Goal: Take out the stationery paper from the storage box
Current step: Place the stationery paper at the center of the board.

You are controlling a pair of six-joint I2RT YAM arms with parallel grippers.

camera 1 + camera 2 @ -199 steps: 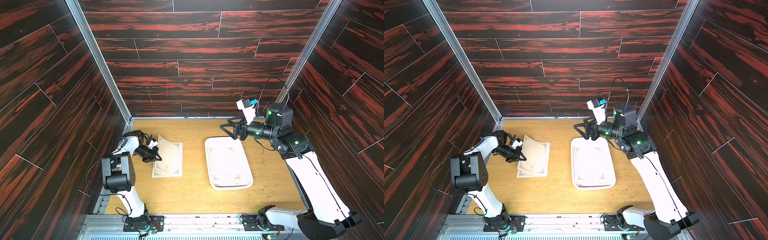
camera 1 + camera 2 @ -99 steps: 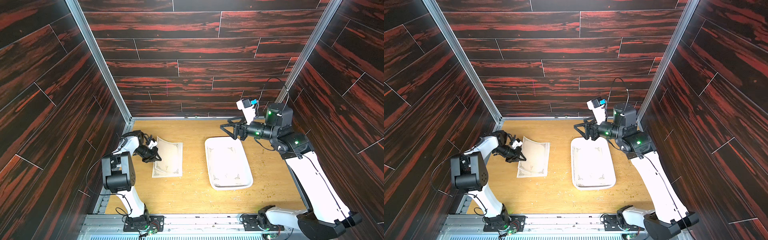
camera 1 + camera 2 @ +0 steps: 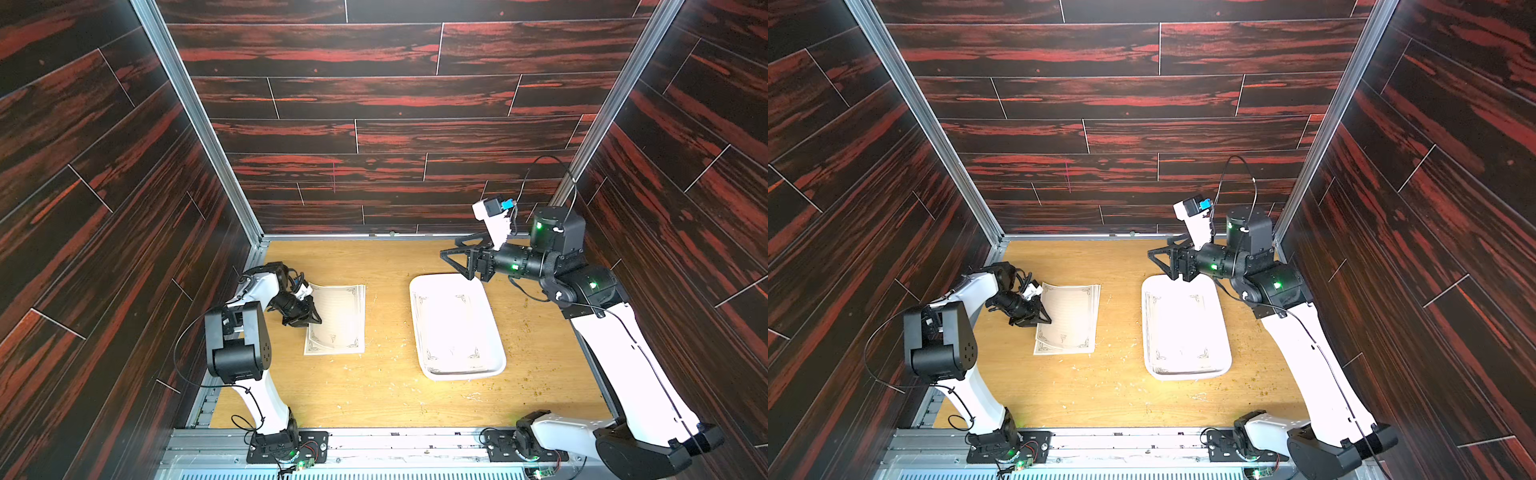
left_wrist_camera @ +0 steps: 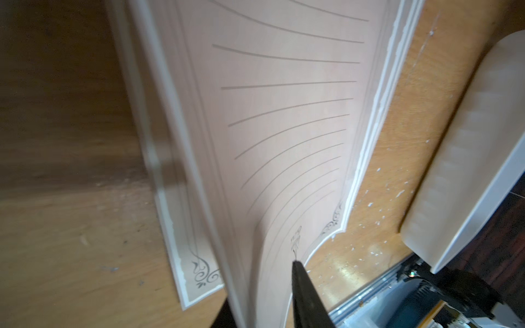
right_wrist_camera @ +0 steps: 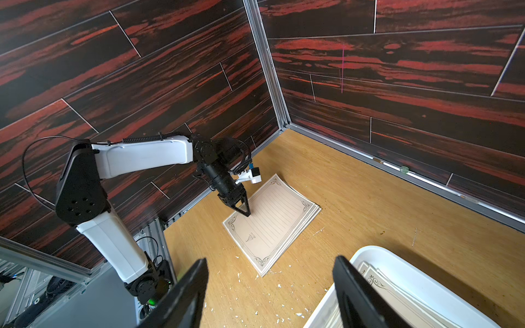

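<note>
Several sheets of stationery paper [image 3: 338, 320] [image 3: 1071, 316] [image 5: 278, 221] lie stacked on the wooden table, left of the storage box. My left gripper [image 3: 309, 322] [image 3: 1042, 322] [image 5: 246, 213] is at the stack's left edge. In the left wrist view its jaws [image 4: 260, 284] stand slightly apart, open, with the raised, curled edge of the top sheet [image 4: 284, 113] between them. The white storage box [image 3: 465, 376] [image 3: 1187, 376] [image 5: 397, 264] still holds paper [image 3: 453, 328] [image 5: 397, 295]. My right gripper [image 3: 451, 248] [image 3: 1158, 248] [image 5: 270, 264] hovers open above the box's far end, holding nothing.
White paper scraps [image 5: 241, 281] litter the table between the stack and the box. Dark wood-pattern walls close in on three sides. A metal rail [image 3: 374, 440] runs along the front edge, carrying both arm bases.
The left jaws have parted a little at the stack's edge. Neither arm has visibly moved, and the right gripper is unchanged.
</note>
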